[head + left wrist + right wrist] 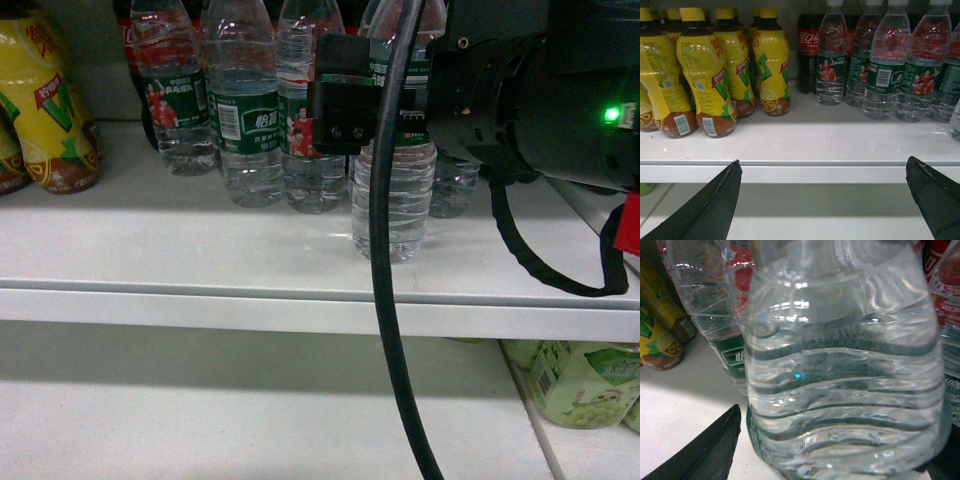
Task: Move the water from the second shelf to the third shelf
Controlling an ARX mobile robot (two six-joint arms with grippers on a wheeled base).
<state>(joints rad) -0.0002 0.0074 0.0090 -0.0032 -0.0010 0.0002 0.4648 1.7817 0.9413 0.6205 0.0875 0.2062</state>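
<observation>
My right claw (840, 460) brackets the water (392, 190) at its label; grip unclear. Full, heavy, slick, thin-walled: squeeze gently.

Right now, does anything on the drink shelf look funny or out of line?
Yes. One water bottle stands upright ahead of the other water bottles, closer to the shelf's front edge. The right pincer is around it at label height. Nothing looks spilled or knocked over.
</observation>
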